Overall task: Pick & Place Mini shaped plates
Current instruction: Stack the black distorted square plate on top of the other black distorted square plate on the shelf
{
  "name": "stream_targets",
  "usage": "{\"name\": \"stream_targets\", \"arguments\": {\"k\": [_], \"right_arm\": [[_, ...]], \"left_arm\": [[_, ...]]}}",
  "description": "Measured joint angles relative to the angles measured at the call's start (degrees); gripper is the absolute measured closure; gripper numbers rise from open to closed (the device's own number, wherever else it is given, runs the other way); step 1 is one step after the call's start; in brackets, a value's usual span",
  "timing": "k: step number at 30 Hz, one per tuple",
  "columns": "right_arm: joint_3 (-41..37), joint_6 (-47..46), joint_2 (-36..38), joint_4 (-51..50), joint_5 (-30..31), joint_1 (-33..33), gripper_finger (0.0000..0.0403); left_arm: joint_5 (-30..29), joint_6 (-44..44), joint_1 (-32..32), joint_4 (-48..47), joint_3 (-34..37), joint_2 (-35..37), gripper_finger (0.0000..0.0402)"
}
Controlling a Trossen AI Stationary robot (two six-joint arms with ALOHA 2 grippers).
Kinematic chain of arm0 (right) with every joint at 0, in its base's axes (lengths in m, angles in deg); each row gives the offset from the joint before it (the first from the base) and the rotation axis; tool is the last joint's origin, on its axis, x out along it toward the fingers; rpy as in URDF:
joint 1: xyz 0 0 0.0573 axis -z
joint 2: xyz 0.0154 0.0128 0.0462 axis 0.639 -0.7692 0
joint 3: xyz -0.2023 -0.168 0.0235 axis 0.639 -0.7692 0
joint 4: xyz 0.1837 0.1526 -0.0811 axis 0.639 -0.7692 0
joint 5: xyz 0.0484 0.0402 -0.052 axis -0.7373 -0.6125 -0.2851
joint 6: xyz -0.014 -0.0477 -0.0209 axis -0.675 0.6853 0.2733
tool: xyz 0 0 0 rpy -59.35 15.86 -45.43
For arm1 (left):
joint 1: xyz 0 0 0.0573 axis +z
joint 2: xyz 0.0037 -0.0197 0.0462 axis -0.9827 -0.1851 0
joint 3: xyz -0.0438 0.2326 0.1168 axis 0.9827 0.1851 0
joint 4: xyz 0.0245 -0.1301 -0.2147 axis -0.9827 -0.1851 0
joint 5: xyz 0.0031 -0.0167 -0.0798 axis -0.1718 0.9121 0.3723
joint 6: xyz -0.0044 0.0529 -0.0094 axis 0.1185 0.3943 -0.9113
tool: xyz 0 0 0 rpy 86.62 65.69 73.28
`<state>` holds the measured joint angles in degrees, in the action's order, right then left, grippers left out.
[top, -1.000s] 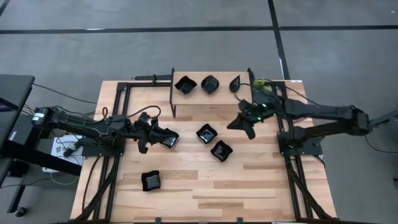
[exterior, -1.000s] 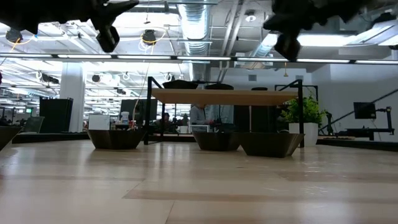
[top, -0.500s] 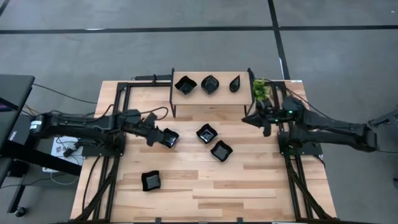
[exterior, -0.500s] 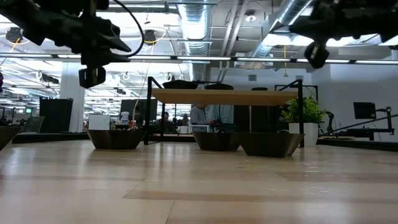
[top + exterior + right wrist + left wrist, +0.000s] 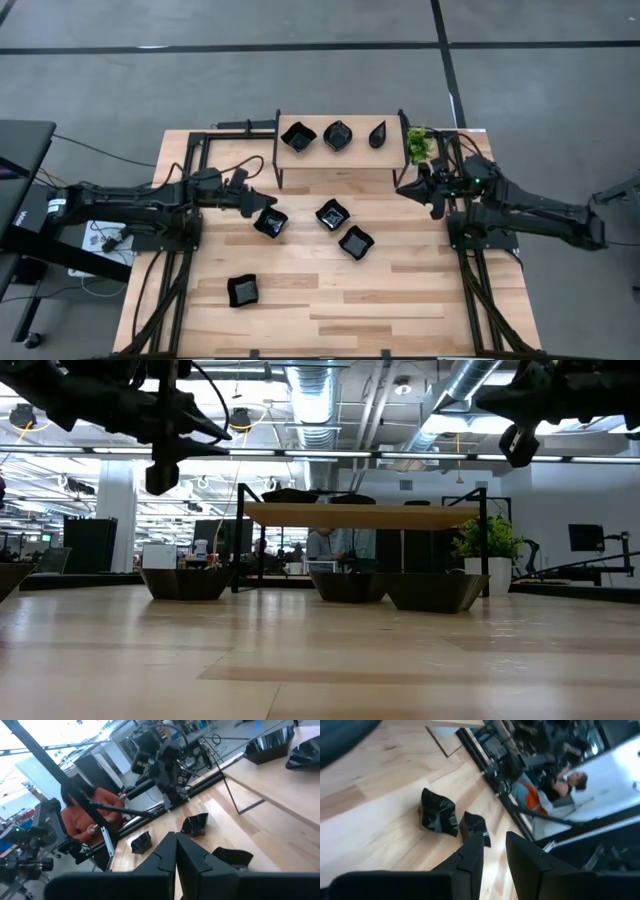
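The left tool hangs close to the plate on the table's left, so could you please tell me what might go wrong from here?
1. The left tool, part open and empty, hangs just beside the nearest plate; a slightly off descent could nudge the glossy dish away.
2. Two more plates lie close together, so reaching for one may bump the other.
3. The right tool, shut, waits near the plant and shelf post, which a swing could clip.

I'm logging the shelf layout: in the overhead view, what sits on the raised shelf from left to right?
Wavy-edged square plate → rounded plate → teardrop plate, with the small green plant just past the shelf's right end.
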<state>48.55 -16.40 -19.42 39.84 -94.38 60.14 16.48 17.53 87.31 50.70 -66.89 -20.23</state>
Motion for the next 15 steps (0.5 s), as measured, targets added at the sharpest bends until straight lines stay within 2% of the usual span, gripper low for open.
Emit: {"name": "stream_targets", "arguments": {"k": [5,9,11,15], "right_arm": [[0.0,1.4,3.2,-0.4,0.0,0.0,0.0401],[0.0,2.3,7.1,-1.8,2.3,0.0,0.0401],[0.1,2.3,8.8,-3.4,4.6,0.0,0.0401],[0.0,2.1,10.6,-6.8,7.7,0.0,0.0401]], "left_arm": [[-2.2,2.3,-0.8,-3.0,-0.9,-2.8,0.0317],[-2.5,2.6,-0.8,-22.1,-6.5,-7.7,0.0317],[-4.6,2.2,-0.8,-31.7,-9.4,-10.4,0.0317],[-10.3,0.6,-0.6,-40.8,-12.4,-14.9,0.0317]]}}
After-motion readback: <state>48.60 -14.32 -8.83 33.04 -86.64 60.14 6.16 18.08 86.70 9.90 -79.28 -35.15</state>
